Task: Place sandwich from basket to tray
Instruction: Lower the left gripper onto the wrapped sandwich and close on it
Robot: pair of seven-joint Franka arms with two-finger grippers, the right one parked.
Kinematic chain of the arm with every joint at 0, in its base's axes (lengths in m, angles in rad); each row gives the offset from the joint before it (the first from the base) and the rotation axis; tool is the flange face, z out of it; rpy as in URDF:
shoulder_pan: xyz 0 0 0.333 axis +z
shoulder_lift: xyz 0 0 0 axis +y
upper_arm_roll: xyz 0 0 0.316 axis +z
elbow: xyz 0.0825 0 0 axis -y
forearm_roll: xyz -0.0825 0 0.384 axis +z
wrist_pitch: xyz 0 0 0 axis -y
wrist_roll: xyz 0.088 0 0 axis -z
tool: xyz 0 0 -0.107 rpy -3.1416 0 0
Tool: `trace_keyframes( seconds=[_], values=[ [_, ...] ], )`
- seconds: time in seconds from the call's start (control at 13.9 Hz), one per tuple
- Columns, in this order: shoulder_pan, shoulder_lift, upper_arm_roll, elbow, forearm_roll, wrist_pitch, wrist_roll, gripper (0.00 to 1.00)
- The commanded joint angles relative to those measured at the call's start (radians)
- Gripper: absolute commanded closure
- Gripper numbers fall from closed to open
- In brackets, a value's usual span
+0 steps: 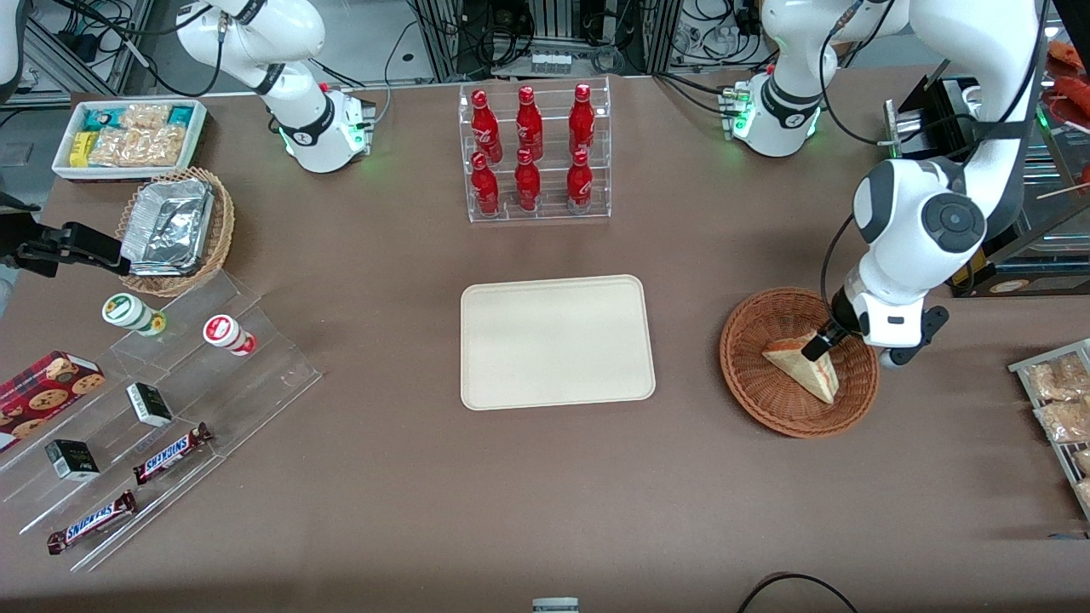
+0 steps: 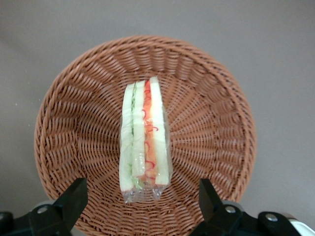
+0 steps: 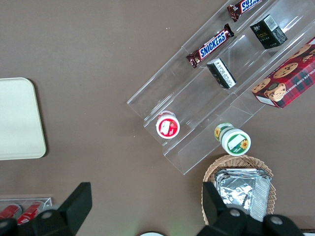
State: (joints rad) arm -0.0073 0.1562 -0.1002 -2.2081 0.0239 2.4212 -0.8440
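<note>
The sandwich [image 1: 805,364] is a clear-wrapped wedge of pale bread with red-orange and green filling, lying in the round reddish-brown wicker basket [image 1: 749,375] toward the working arm's end of the table. It also shows in the left wrist view [image 2: 145,137], lying in the basket [image 2: 74,123]. My left gripper [image 1: 824,344] hovers just above the basket, over the sandwich's farther end. Its fingers [image 2: 74,196] are open and spread wider than the sandwich, holding nothing. The cream-beige tray [image 1: 558,340] lies bare at the table's middle.
A clear rack of red bottles [image 1: 532,153] stands farther from the camera than the tray. Snack packets [image 1: 1060,400] lie at the working arm's edge. Toward the parked arm's end are a tan foil-container basket [image 1: 174,230], a white snack bin [image 1: 128,136] and clear shelves [image 1: 153,426].
</note>
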Motion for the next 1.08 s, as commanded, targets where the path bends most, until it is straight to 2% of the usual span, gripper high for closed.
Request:
trace_keyframes(
  seconds=[0.0, 0.58, 0.65, 0.72, 0.79, 0.86, 1.01],
  values=[
    [0.0, 0.035, 0.0, -0.001, 0.019, 0.047, -0.062, 0.0],
    [0.0, 0.112, 0.0, 0.001, 0.019, 0.113, -0.095, 0.0],
    [0.0, 0.118, 0.0, -0.001, 0.019, 0.124, -0.095, 0.02],
    [0.003, 0.129, 0.0, 0.001, 0.018, 0.128, -0.107, 0.36],
    [0.009, 0.131, -0.001, 0.001, 0.017, 0.128, -0.119, 0.74],
    [0.009, 0.143, -0.001, 0.001, 0.019, 0.13, -0.119, 1.0],
    [0.009, 0.144, -0.001, 0.004, 0.019, 0.128, -0.121, 1.0]
  ],
)
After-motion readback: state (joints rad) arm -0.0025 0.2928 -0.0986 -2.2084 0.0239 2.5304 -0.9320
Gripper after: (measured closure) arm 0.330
